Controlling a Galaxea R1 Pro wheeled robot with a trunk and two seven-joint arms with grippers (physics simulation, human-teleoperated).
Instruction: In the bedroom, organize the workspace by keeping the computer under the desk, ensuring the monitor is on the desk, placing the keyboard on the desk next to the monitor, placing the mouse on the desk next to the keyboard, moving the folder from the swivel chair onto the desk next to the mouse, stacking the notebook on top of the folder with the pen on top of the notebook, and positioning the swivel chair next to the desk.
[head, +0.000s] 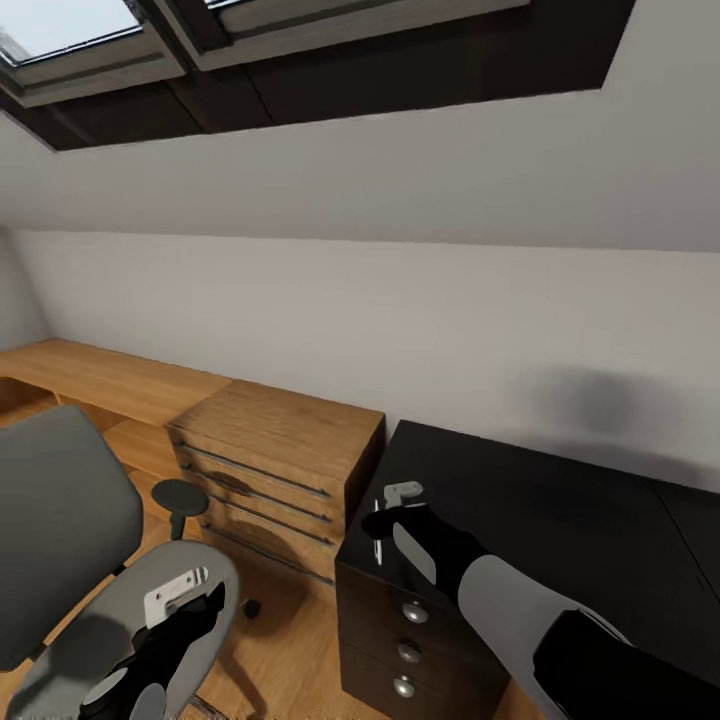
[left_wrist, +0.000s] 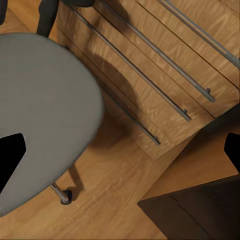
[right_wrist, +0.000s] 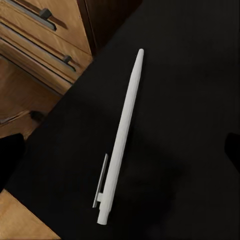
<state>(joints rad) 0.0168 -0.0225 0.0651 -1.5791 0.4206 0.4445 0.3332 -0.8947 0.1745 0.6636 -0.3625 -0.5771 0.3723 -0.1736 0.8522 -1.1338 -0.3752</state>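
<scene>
**Picking the pen off the desk corner**

The right gripper (head: 385, 522) hangs over the near left corner of the desk (head: 560, 520), above the black three-drawer unit (head: 405, 640). Its fingers are spread, their dark tips showing at opposite edges of the right wrist view, with nothing between them. Directly under it the pen (right_wrist: 120, 140) lies flat on the glossy black top, clip side toward the desk's edge; in the head view it is a thin white sliver (head: 378, 545) beside the gripper, hard to make out.

The step in hand looks like taking up the pen. The pen runs roughly crosswise to the line between the fingertips, which suits a pinch across its barrel. I would come down straight, centre on the barrel near the clip, where it is thickest, and close gently: a thin round stick on a slick surface will roll or skate if one finger touches first. It lies near the edge, so a nudge could send it off toward the wooden dresser (head: 275, 470).

The left gripper (head: 175, 610) is over the swivel chair (head: 60, 520) seat, open and empty; its wrist view shows bare grey seat. The folder and notebook are not seen here, so the pen's resting place must be found afterwards.
</scene>
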